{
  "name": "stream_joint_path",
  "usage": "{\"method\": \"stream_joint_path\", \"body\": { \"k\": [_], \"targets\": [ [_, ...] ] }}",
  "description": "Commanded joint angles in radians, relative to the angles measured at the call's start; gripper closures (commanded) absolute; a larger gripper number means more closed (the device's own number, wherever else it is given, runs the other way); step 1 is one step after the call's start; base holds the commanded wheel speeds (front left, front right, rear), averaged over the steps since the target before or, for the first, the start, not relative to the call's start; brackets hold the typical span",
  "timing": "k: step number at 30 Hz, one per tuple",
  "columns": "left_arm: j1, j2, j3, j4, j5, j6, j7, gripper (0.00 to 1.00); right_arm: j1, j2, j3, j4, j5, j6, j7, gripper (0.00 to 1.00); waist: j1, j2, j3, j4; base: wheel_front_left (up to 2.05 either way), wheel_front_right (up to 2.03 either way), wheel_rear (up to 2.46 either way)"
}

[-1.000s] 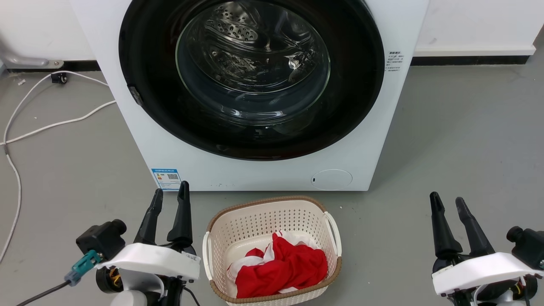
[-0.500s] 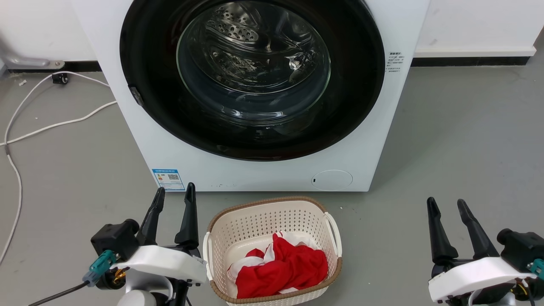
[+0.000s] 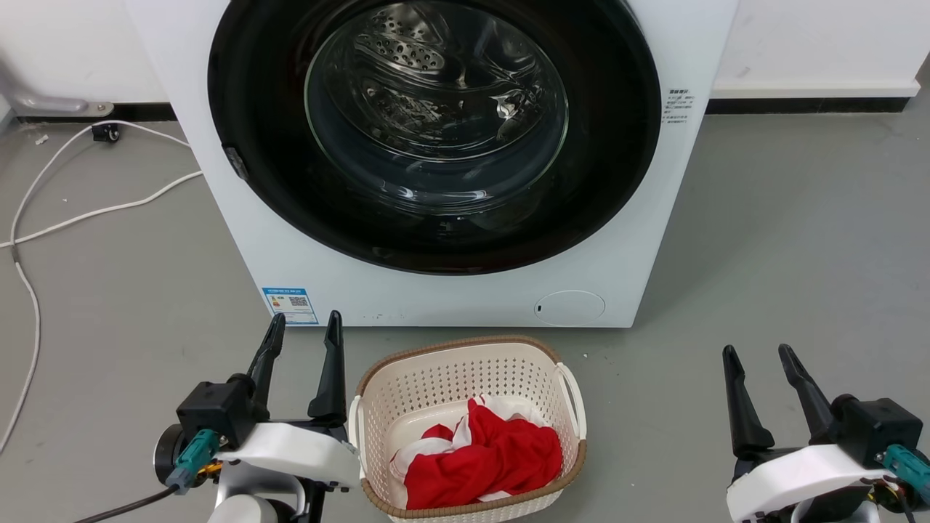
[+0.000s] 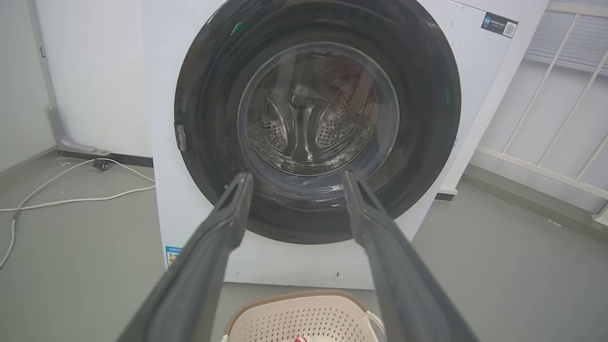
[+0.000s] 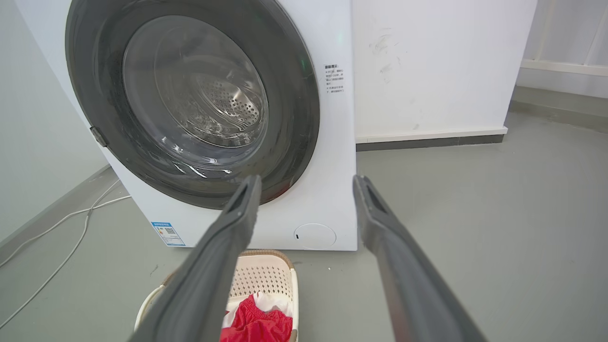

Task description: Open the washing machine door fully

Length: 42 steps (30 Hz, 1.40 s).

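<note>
The white washing machine [image 3: 305,261] [image 4: 164,156] [image 5: 339,156] stands ahead on the grey floor. Its washing machine door [image 3: 617,181] [image 4: 427,118] [image 5: 294,109], a glossy black disc with a clear glass bowl, lies flat against the front, shut. A small grey latch tab [image 3: 234,163] [image 4: 180,137] [image 5: 99,137] sits on the door's left edge. My left gripper [image 3: 305,327] [image 4: 294,183] is open, low at the machine's lower left corner, apart from it. At the lower right, well clear of the machine, my right gripper [image 3: 755,356] [image 5: 306,187] is open and holds nothing.
A cream perforated basket [image 3: 465,356] [image 4: 294,304] [image 5: 266,266] with red and white cloth [image 3: 483,454] [image 5: 256,323] stands on the floor between my grippers, just before the machine. White cables [image 3: 43,218] [image 4: 71,199] trail on the floor at the left. A white wall runs behind.
Both wrists have rolled slightly and drawn a little lower in the head view; the left gripper shifted a bit right. The door has not moved.
</note>
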Motion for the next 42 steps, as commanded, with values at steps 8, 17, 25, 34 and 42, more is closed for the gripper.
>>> {"method": "stream_joint_path", "body": {
  "k": [8,17,25,34,42],
  "targets": [
    [-0.013,0.006,-0.009,-0.008,0.078,0.007,-0.024,0.00,-0.011,0.004,0.001,-0.002,-0.075,0.000,-0.020,0.00,0.0000,0.0000,0.000,0.004,0.00,0.00,0.00],
    [-0.010,0.003,-0.013,-0.007,0.142,0.008,-0.042,0.00,-0.006,0.004,0.003,-0.008,-0.139,0.000,-0.033,0.00,0.0000,0.0000,-0.002,0.005,0.00,0.00,0.00],
    [-0.011,0.000,-0.015,-0.001,0.188,0.012,-0.053,0.00,-0.003,0.005,0.005,-0.010,-0.185,0.000,-0.042,0.00,0.0000,0.0000,-0.003,0.006,0.00,0.00,0.00],
    [-0.009,-0.005,-0.013,0.005,0.233,0.014,-0.069,0.00,0.000,0.006,0.007,-0.011,-0.234,0.000,-0.052,0.00,0.0000,0.0000,-0.004,0.009,0.00,0.00,0.00],
    [-0.004,-0.011,-0.003,0.015,0.212,0.006,-0.067,0.00,-0.002,0.006,0.006,-0.005,-0.216,0.000,-0.045,0.00,0.0000,0.0000,-0.003,0.010,0.00,0.00,0.00]
  ]
}}
